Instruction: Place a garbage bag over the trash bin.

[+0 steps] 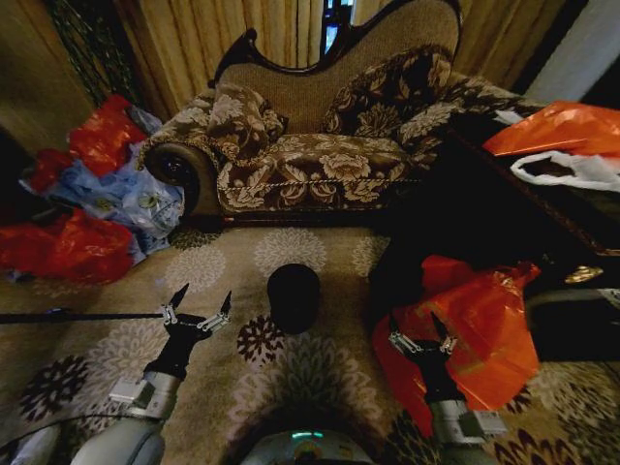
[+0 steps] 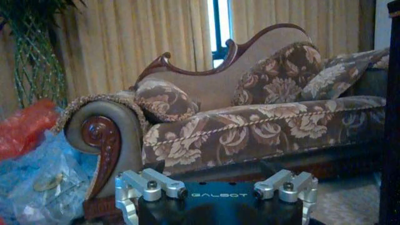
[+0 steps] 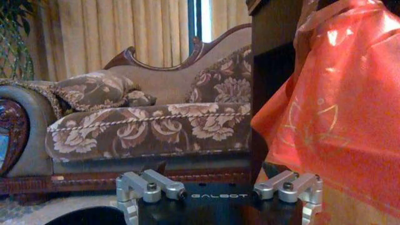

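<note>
The trash bin (image 1: pixel 294 295), small, black and round, stands on the patterned carpet in front of the sofa, between my two arms. My left gripper (image 1: pixel 204 297) hovers to its left, open and holding nothing. On the bin's right, my right gripper (image 1: pixel 419 327) is also open and holds nothing, its tips close against a large orange-red printed bag (image 1: pixel 480 329). That printed bag (image 3: pixel 337 117) hangs close beside the right wrist camera. The garbage bag is out of view.
A floral sofa (image 1: pixel 320 145) spans the back. Stuffed red bags (image 1: pixel 68 247) and blue ones (image 1: pixel 126 199) pile up at the left. A dark table (image 1: pixel 523 218) on the right carries an orange bag (image 1: pixel 562 126) and a white bag (image 1: pixel 572 170). A thin black rod (image 1: pixel 77 316) lies left.
</note>
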Controlling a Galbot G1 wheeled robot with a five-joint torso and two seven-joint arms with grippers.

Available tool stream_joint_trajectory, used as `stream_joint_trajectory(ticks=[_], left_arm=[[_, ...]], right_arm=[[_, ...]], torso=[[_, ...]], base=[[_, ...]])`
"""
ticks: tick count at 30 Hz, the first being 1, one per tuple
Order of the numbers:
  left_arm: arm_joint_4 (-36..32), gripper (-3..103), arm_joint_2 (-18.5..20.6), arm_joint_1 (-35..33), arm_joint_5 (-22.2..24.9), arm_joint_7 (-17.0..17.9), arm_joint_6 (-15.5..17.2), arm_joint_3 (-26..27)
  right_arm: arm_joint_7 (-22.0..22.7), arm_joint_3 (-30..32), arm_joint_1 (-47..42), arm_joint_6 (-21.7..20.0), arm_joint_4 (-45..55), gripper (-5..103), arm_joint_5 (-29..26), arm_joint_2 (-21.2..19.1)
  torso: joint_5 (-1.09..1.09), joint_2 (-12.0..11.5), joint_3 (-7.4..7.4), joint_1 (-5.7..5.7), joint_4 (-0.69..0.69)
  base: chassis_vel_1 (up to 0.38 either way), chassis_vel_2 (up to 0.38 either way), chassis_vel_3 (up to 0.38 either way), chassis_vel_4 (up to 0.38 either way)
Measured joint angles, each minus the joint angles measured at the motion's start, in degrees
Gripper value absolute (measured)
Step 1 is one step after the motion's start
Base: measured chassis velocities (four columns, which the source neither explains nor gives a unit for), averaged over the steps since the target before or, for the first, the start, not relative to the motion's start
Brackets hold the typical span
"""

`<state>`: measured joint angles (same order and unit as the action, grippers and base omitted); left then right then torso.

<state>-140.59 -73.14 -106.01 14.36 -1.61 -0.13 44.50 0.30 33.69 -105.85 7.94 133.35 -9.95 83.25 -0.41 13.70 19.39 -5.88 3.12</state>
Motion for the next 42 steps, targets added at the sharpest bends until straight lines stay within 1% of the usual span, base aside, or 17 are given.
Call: stream_joint_trajectory(ticks=[15, 20, 31, 35, 37, 38, 39, 40, 42], left_arm=[[0.0, 100, -0.4, 0.6, 0.6, 0.4, 0.7, -0.1], [0.2, 100, -0.5, 0.7, 0.6, 0.5, 0.4, 0.0], [0.0, 100, -0.4, 0.8, 1.1, 0.5, 0.4, -0.2], [-0.1, 100, -0.4, 0.8, 1.5, 0.5, 0.5, -0.2], [-0.2, 100, 0.1, 1.0, 3.1, 0.6, 1.0, -0.3], [-0.4, 100, 0.8, 1.2, 4.5, 0.9, 1.6, -0.4], [-0.8, 100, 1.8, 1.6, 6.8, 1.5, 2.7, -0.6], [-0.8, 100, 1.8, 1.6, 6.8, 1.5, 2.7, -0.6], [-1.4, 100, 4.5, 2.6, 12.1, 2.8, 4.9, -1.1]], right_arm=[[2.8, 0.4, 0.3, -0.4, 0.2, 100, -0.8, -0.8], [2.6, 0.7, 0.4, 0.4, 0.2, 100, -0.9, -1.0], [2.6, 0.7, 0.2, 0.6, 0.2, 100, -0.7, -0.5], [2.8, 1.0, 0.2, 0.4, 0.1, 100, 1.2, -0.4], [2.8, 1.0, 0.2, 0.4, -0.1, 100, 1.3, -0.4], [2.7, 0.9, 0.2, 0.6, -0.1, 100, 0.6, -0.7], [2.6, 0.6, 0.2, 0.9, -0.2, 100, -0.2, -1.2], [2.6, 0.6, 0.2, 0.9, -0.2, 100, -0.2, -1.2], [2.5, 0.4, 0.7, 1.5, -1.1, 100, -0.8, -1.9]], torso=[[0.0, 0.0, 0.0, 0.0, 0.0], [0.0, 0.0, 0.0, 0.0, 0.0], [0.0, 0.0, 0.0, 0.0, 0.0], [0.0, 0.0, 0.0, 0.0, 0.0], [0.0, 0.0, 0.0, 0.0, 0.0], [0.0, 0.0, 0.0, 0.0, 0.0], [-0.01, 0.0, 0.0, 0.0, 0.0], [-0.01, 0.0, 0.0, 0.0, 0.0], [0.0, 0.0, 0.0, 0.0, 0.0]], base=[[0.0, 0.0, 0.0, 0.0], [0.0, 0.0, 0.0, 0.0], [0.0, 0.0, 0.0, 0.0], [0.0, 0.0, 0.0, 0.0], [0.0, 0.0, 0.0, 0.0], [0.0, 0.0, 0.0, 0.0], [0.0, 0.0, 0.0, 0.0], [0.0, 0.0, 0.0, 0.0], [0.0, 0.0, 0.0, 0.0]])
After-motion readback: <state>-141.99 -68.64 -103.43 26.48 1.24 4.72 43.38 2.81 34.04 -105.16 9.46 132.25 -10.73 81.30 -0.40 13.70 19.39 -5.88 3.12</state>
